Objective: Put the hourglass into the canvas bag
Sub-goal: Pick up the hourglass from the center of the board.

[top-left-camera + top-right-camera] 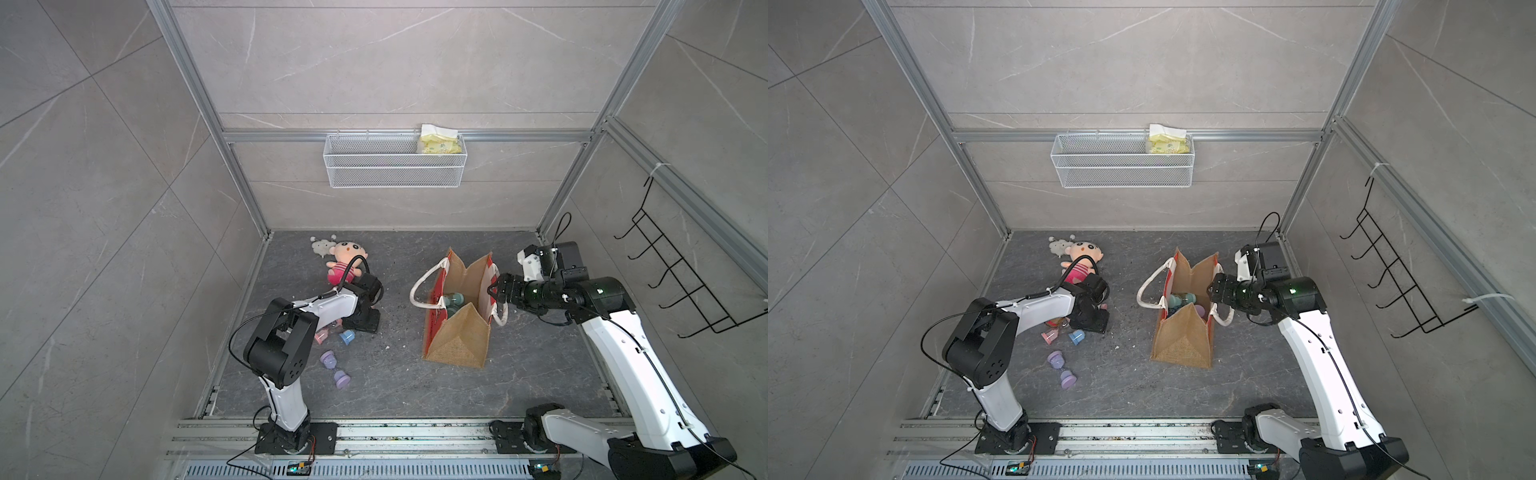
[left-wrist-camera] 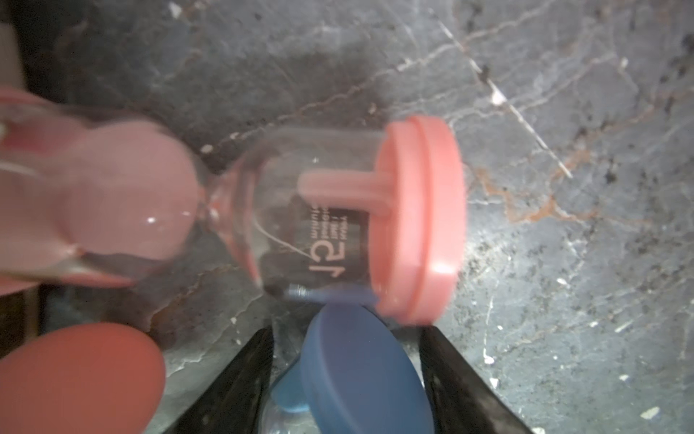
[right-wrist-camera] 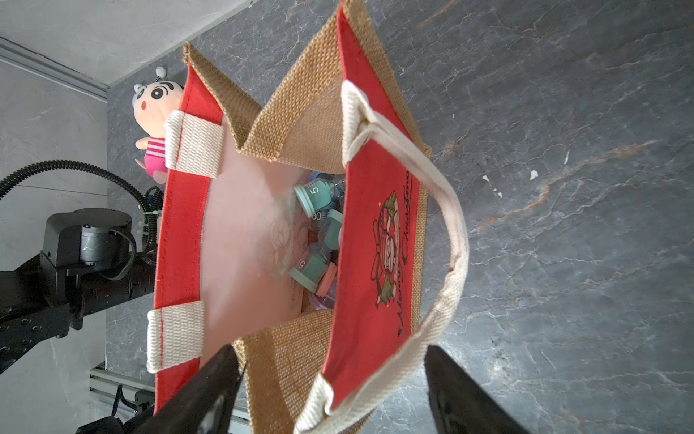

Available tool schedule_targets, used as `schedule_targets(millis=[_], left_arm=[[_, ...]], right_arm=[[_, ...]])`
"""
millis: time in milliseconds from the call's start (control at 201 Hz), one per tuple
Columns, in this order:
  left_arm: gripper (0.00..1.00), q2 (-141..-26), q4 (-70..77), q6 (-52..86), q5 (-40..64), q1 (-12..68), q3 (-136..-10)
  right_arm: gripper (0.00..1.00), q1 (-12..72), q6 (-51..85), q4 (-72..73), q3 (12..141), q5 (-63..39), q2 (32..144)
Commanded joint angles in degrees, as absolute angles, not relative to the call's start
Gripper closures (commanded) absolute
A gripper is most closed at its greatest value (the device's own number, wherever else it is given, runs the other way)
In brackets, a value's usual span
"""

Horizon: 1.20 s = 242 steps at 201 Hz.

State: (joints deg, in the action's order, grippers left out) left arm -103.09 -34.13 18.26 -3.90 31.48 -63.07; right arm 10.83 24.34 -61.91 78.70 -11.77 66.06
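Observation:
Four hourglasses lie on the dark floor by the left arm: pink (image 1: 321,336), red, blue (image 1: 347,336) and purple (image 1: 334,368). My left gripper (image 2: 347,334) is low over them. Its jaws are spread, with the blue hourglass's cap (image 2: 360,372) between them and a gap showing at one finger. The pink hourglass (image 2: 338,210) lies just beyond, blurred. The canvas bag (image 1: 457,336) stands upright and open to the right, with several hourglasses (image 3: 315,199) inside. My right gripper (image 3: 330,351) is open, straddling the bag's red panel (image 3: 375,225) and white handle at the rim without pinching them.
A plush doll (image 1: 343,262) lies behind the left arm near the back wall. A red cap (image 2: 75,375) shows beside the left fingers. On the back wall hangs a white wire basket (image 1: 395,160) holding a yellow pack (image 1: 440,141). A black hook rack (image 1: 685,282) hangs on the right wall.

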Motion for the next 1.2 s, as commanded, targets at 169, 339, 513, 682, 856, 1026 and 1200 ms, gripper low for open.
schedule_targets(millis=[169, 339, 513, 682, 856, 1026, 1200], left_arm=[[0.26, -102.94, -42.18, 17.88, -6.8, 34.67, -62.28], [0.32, -102.62, -43.33, 18.44, -7.52, 36.49, -60.62], [0.46, -102.32, -44.72, 19.57, -7.51, 37.12, -61.09], [0.62, -102.36, -44.53, 20.19, -7.52, 37.12, -61.08], [0.74, -101.47, -43.93, 20.74, -7.16, 37.1, -61.82], [0.82, -99.71, -43.9, 22.81, -7.73, 37.09, -63.92], [0.92, -97.85, -44.54, 25.71, -8.58, 37.13, -67.05]], right_arm=[[0.2, 11.12, 24.04, -61.44, 77.77, -11.85, 66.25], [0.19, 11.11, 23.94, -61.53, 77.71, -11.77, 66.14], [0.19, 11.08, 24.17, -61.11, 77.77, -12.46, 66.51], [0.19, 11.14, 24.31, -60.94, 77.54, -12.58, 66.4], [0.18, 11.14, 24.34, -60.83, 77.37, -12.25, 66.44], [0.18, 11.12, 24.56, -60.43, 77.06, -11.68, 66.19], [0.18, 11.12, 24.76, -60.29, 76.82, -11.69, 66.18]])
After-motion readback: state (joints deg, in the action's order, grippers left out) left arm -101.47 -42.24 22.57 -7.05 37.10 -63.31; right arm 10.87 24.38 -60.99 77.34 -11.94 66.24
